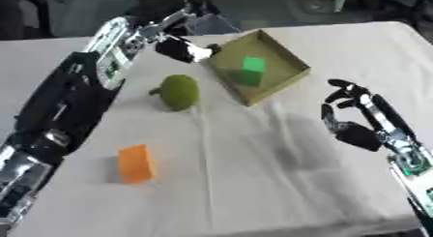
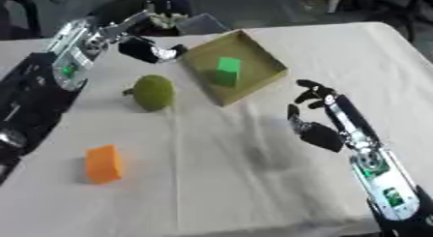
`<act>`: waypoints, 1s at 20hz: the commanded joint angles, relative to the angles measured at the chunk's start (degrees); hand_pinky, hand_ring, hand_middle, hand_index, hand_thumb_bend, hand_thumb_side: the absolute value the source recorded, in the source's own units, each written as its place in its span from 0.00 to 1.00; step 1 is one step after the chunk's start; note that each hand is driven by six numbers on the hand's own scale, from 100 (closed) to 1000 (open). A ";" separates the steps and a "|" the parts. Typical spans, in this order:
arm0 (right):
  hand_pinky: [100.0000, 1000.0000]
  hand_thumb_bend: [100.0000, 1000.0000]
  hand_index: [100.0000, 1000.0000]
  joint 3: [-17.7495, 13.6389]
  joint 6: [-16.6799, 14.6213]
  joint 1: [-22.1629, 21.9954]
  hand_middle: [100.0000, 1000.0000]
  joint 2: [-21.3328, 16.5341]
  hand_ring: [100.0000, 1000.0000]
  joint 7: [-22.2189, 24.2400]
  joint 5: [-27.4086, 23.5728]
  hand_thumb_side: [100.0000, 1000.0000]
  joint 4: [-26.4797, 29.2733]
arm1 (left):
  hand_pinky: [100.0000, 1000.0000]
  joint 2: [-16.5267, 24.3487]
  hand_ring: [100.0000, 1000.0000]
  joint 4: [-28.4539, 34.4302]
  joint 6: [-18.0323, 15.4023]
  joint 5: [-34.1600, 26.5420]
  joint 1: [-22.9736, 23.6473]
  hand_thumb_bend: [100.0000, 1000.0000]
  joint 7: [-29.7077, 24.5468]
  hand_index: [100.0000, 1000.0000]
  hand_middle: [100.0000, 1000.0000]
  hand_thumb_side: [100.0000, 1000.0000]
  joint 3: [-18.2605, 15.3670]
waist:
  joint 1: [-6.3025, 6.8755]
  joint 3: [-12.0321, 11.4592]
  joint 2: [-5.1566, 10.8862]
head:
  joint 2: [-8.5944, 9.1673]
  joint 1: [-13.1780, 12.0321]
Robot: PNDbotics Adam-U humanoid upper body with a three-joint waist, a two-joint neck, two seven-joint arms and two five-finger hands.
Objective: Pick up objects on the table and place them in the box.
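Left eye view: beside the box (image 1: 292, 71) holding a green block (image 1: 253, 65), the left hand (image 1: 182, 49) is seen empty, its fingers relaxed; nearer, the round fruit (image 1: 179, 91), judged light and firm, is best gripped around its middle.

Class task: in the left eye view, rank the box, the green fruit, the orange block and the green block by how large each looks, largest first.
1. Box, clearly largest.
2. Green fruit.
3. Orange block, though it lies nearer the camera, which may flatter it.
4. Green block inside the box, farther away, so its true size against the orange block is unsure.
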State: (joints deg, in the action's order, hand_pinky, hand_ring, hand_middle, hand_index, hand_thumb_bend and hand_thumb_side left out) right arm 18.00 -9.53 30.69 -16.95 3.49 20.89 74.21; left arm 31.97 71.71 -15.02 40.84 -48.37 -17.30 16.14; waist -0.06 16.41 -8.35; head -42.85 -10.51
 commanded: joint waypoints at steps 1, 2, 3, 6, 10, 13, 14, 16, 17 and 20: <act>0.73 0.00 0.92 -0.70 -0.01 0.71 0.60 -1.24 0.80 -0.31 0.06 0.39 1.42 | 0.69 2.79 0.68 -1.78 0.41 -0.03 -0.48 0.33 -5.53 0.82 0.72 0.47 0.36 | -0.15 -0.12 1.07 | -0.23 0.42; 0.73 0.00 0.92 -0.71 0.01 0.67 0.60 -1.24 0.80 -0.32 0.06 0.40 1.39 | 0.69 2.78 0.67 -3.56 0.11 0.49 -0.44 0.34 -7.18 0.82 0.72 0.47 0.41 | -0.20 -0.14 1.09 | -0.25 0.47; 0.73 0.00 0.92 -0.72 0.03 0.66 0.60 -1.27 0.80 -0.33 0.03 0.40 1.35 | 0.69 2.65 0.67 -5.35 -0.24 1.14 -0.43 0.34 -8.58 0.82 0.72 0.47 0.37 | -0.23 -0.15 1.09 | -0.27 0.50; 0.73 0.00 0.92 -0.76 0.05 0.65 0.60 -1.27 0.80 -0.38 -0.03 0.40 1.34 | 0.69 1.81 0.66 -10.02 -1.37 2.47 -0.52 0.34 -11.16 0.82 0.72 0.47 -0.05 | -0.29 -0.17 1.08 | -0.37 0.59; 0.73 0.00 0.92 -0.74 0.05 0.59 0.60 -1.22 0.80 -0.39 -0.10 0.40 1.37 | 0.68 0.62 0.64 -14.44 -3.70 5.00 -0.35 0.33 -13.74 0.80 0.70 0.45 0.27 | -0.31 -0.07 1.02 | -0.47 0.63; 0.73 0.00 0.92 -0.74 0.02 0.58 0.60 -1.18 0.80 -0.36 -0.19 0.40 1.36 | 0.67 -0.24 0.61 -16.71 -5.45 6.31 -0.24 0.31 -15.12 0.77 0.66 0.42 0.47 | -0.33 0.02 0.99 | -0.52 0.63; 0.73 0.00 0.92 -0.75 0.00 0.58 0.60 -1.15 0.80 -0.36 -0.20 0.40 1.36 | 0.66 -0.46 0.59 -17.24 -5.88 6.52 -0.22 0.29 -15.17 0.75 0.63 0.40 0.42 | -0.34 0.04 0.98 | -0.51 0.64; 0.73 0.00 0.92 -0.75 -0.02 0.57 0.60 -1.13 0.80 -0.35 -0.17 0.40 1.37 | 0.64 -0.83 0.55 -18.02 -6.75 6.12 -0.10 0.22 -15.05 0.70 0.57 0.35 0.29 | -0.33 0.07 0.97 | -0.51 0.64; 0.73 0.00 0.92 -0.74 -0.03 0.56 0.60 -1.13 0.80 -0.34 -0.14 0.40 1.38 | 0.63 -0.96 0.53 -18.27 -7.17 5.65 -0.06 0.19 -14.99 0.68 0.55 0.32 0.28 | -0.32 0.08 0.96 | -0.53 0.61; 0.73 0.00 0.92 -0.74 -0.07 0.50 0.60 -1.07 0.80 -0.36 -0.15 0.41 1.42 | 0.59 -1.19 0.46 -18.19 -7.92 3.53 -0.07 0.12 -13.68 0.61 0.47 0.27 0.00 | -0.29 0.09 0.95 | -0.57 0.53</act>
State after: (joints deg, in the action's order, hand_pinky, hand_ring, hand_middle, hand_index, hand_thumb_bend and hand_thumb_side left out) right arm 17.69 -9.54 30.62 -16.95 3.41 20.89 74.21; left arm 30.07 53.10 -22.51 45.15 -47.64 -31.40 16.46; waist -0.25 16.45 -8.27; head -43.27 -9.98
